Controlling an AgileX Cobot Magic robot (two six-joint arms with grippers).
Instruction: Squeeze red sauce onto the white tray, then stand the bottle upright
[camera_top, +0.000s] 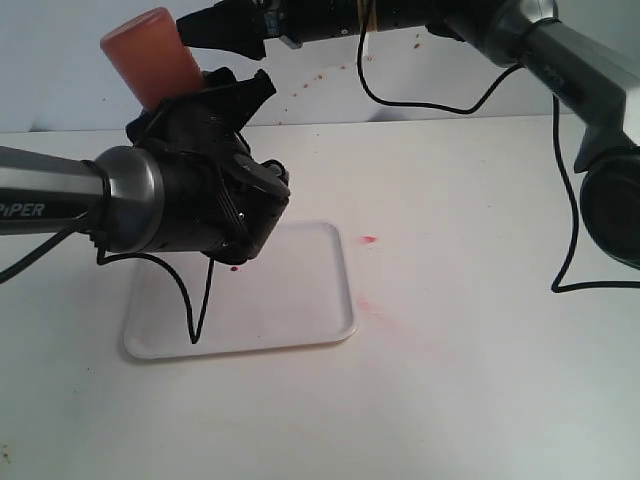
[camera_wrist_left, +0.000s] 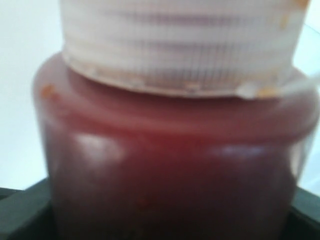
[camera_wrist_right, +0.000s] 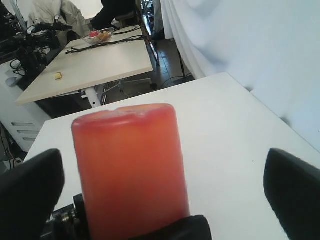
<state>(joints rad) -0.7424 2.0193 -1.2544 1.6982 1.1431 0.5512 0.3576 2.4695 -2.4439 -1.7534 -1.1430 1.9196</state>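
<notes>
White tabletop (camera_top: 480, 380) is seen under the tray (camera_top: 300, 310). Over it the bottle (camera_top: 150, 55) is held upside down by the left claw (camera_top: 205, 100). The right claw (camera_top: 215, 35) is spread wide and empty near the bottle's base. Only a tiny sauce drop (camera_top: 233, 268) is seen on the tray, so squeezing is judged barely begun and standing the bottle upright is left.

— Are we in a lab?
— We think so, a robotics one. In the exterior view a cabled left arm (camera_top: 60, 195) enters from nine o'clock, a right arm (camera_top: 560, 50) from one, and a white backdrop (camera_top: 450, 90) hangs at twelve.
— And beyond?
— Through the right wrist view we see another worktable (camera_wrist_right: 95, 67) with cables (camera_wrist_right: 100, 44), dark equipment (camera_wrist_right: 25, 45) and a drawer unit (camera_wrist_right: 15, 125).
</notes>
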